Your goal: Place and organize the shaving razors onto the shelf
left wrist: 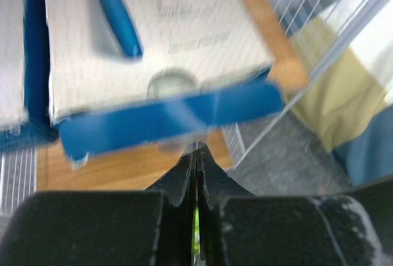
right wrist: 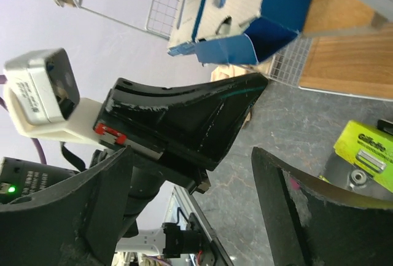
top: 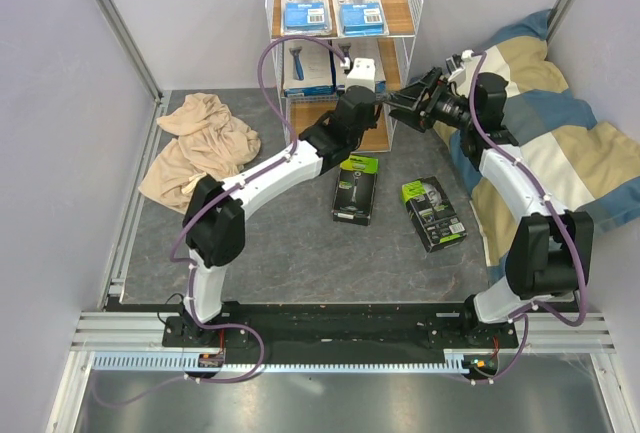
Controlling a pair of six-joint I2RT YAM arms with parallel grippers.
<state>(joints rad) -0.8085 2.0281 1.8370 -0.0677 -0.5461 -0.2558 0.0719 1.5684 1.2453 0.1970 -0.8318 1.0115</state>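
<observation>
The clenched left tool (left wrist: 196, 150) sits at a white razor pack (left wrist: 156, 39) on the shelf (left wrist: 265, 29); the right tool (right wrist: 191, 161) stands released.

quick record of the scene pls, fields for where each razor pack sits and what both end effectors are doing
top board: two blister cards, side by side
middle board: two white packs
table: two black-and-green boxes, lying flat
left end effector: shut, tip at a white pack's blue end, contact unclear
right end effector: open, empty, beside the shelf
</observation>
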